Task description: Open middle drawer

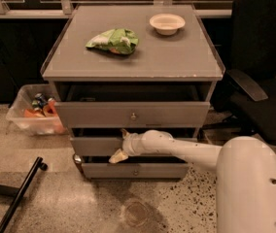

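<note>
The middle drawer (93, 146) is a flat grey panel in the matte grey cabinet (177, 57), set between a taller front above and a shorter one below. The smooth, rounded white arm (186, 152) puts the gripper (121, 144) right at the panel's centre; whether it clasps anything, I cannot tell.

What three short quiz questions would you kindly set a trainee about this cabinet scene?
1. True or false: the end effector is at the front of the middle drawer.
2. Which item lies on the cabinet top with the bowl? A: green bag. B: red mug. C: book.
3. Fill in: the drawer pulled furthest out is the ___ drawer.

Key: 1 true; 2 A; 3 top, the top drawer.
</note>
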Available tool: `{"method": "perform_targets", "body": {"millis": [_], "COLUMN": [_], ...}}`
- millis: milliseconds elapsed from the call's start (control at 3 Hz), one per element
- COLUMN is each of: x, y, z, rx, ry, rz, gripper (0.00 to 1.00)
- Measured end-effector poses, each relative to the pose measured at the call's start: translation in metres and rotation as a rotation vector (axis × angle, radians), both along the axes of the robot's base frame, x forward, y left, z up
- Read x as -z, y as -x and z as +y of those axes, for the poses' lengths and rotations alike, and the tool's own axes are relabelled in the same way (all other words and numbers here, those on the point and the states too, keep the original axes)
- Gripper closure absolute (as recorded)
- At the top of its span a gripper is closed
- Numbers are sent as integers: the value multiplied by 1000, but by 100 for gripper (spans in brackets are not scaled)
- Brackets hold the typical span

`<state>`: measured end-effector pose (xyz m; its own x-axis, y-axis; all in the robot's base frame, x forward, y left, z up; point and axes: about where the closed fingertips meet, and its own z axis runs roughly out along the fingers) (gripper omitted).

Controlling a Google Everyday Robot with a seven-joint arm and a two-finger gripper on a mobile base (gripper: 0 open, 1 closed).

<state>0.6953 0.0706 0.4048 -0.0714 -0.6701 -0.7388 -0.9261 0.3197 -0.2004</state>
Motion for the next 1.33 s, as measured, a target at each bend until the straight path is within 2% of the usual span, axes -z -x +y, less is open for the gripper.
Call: {"method": "perform_targets", "body": {"millis": [1000,1333], "x": [-13,-16], "y": [6,6], "z": [-6,-6], "rx": [1,1], "ry": [6,6], "rz": [7,7], "gripper": [89,98]}}
